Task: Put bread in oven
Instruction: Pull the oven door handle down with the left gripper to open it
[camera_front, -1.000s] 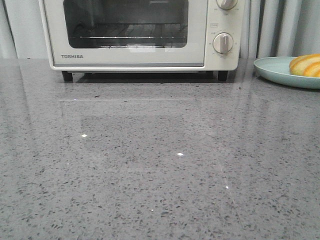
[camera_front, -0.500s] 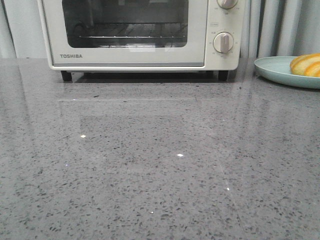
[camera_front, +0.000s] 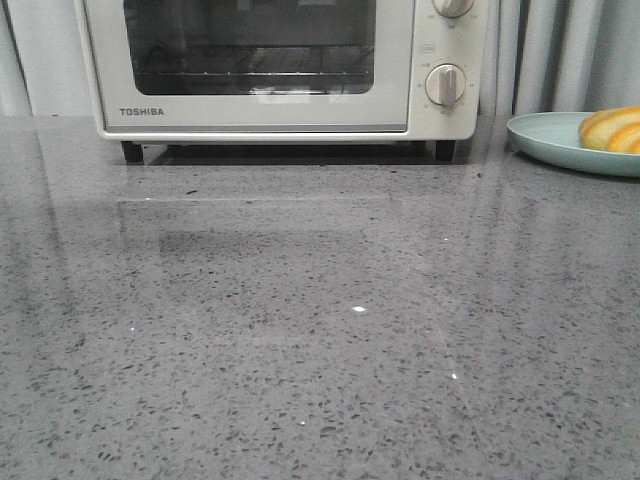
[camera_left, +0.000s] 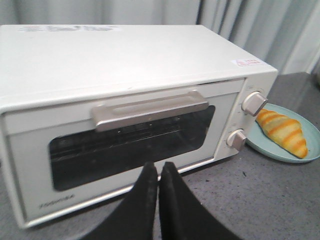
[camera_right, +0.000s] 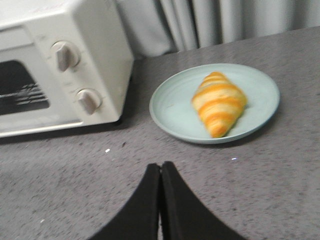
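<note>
The bread (camera_right: 219, 103) lies on its side on a pale green plate (camera_right: 175, 112), roughly in the plate's middle, its tapered ends pointing across the dish; nothing touches it, and the plate sits on the grey speckled worktop (camera_front: 320, 330) just beside the oven's knob side, apart from the oven's wall. The oven (camera_left: 125, 115) stands at the back of the worktop with its glass door shut, the handle (camera_left: 150, 107) running along the door's top edge and the wire rack dimly visible behind the glass; so the door, I judge, has to come down before any bread can go in, which is likely why the left claw (camera_left: 158, 172) faces the door front, below the handle, its fingers pressed together and holding nothing. The right claw (camera_right: 160, 172) is likewise pressed together and empty, hanging over bare worktop short of the plate, aimed toward the bread. In the front view neither arm shows; the wide stretch of worktop before the oven is open, giving the drop-down door room to swing; the plate reaches the right edge of that view, so how much room lies beyond it I cannot tell. Curtains (camera_right: 225, 20) hang close behind both plate and oven, leaving little slack at the back.
</note>
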